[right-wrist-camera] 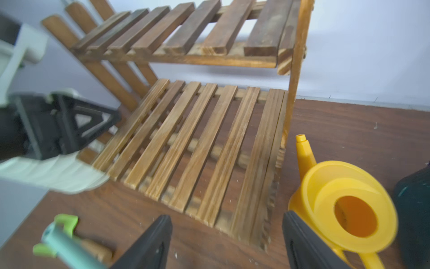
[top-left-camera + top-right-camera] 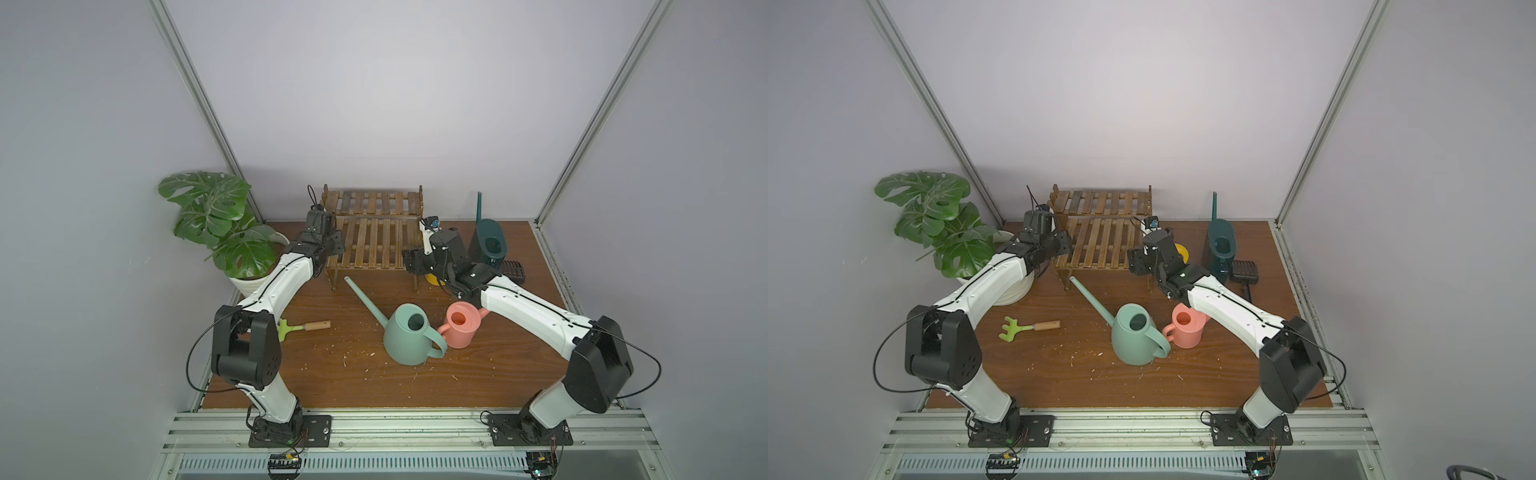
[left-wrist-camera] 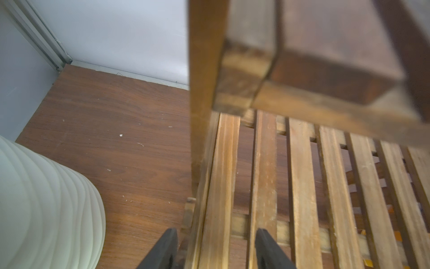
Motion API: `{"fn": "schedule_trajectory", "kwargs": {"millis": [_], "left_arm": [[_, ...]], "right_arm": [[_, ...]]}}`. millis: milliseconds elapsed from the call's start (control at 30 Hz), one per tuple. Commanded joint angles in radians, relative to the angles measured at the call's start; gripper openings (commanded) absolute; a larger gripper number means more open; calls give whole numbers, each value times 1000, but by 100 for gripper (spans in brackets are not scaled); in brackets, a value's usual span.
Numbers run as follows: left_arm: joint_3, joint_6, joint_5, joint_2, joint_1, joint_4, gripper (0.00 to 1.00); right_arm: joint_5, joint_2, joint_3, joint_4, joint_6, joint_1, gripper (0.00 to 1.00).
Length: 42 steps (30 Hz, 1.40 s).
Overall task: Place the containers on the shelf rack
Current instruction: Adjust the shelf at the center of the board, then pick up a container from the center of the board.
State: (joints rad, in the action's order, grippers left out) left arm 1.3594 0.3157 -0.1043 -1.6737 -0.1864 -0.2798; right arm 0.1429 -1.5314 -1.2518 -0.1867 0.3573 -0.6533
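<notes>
The dark wooden shelf rack (image 2: 374,243) (image 2: 1100,245) stands at the back of the table with both tiers bare. My left gripper (image 2: 332,248) (image 3: 216,246) is open, and its jaws straddle the lower tier's left end slats (image 3: 223,186) with a gap on either side. My right gripper (image 2: 410,262) (image 1: 226,240) is open over the table at the rack's front right corner. Next to it stands the yellow can (image 1: 344,209) (image 2: 1182,251). The dark-teal can (image 2: 488,245) stands right of the rack. The mint-green can (image 2: 411,338) and the pink can (image 2: 461,326) stand side by side mid-table.
A white ribbed pot (image 2: 249,286) (image 3: 46,209) with a leafy plant (image 2: 216,220) sits left of the rack, close to my left arm. A green hand rake (image 2: 1025,328) lies on the left of the table. A black brush-like tool (image 2: 1246,270) lies by the teal can.
</notes>
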Motion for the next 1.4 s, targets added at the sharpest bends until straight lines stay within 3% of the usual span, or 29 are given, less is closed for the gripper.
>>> {"fn": "schedule_trajectory", "kwargs": {"millis": [0, 233, 533, 967, 1367], "left_arm": [[-36, 2, 3, 19, -5, -8, 57], [-77, 14, 0, 45, -3, -9, 56], [-83, 19, 20, 97, -4, -14, 56], [-93, 14, 131, 316, -7, -42, 73], [-121, 12, 70, 365, -88, -55, 77]], "right_arm": [[-106, 100, 70, -16, -124, -2, 84], [-306, 311, 188, -201, -265, -3, 88], [-362, 501, 341, -324, -296, -30, 89], [-237, 378, 297, -418, -270, -189, 89], [-165, 320, 278, -500, -191, -302, 90]]}}
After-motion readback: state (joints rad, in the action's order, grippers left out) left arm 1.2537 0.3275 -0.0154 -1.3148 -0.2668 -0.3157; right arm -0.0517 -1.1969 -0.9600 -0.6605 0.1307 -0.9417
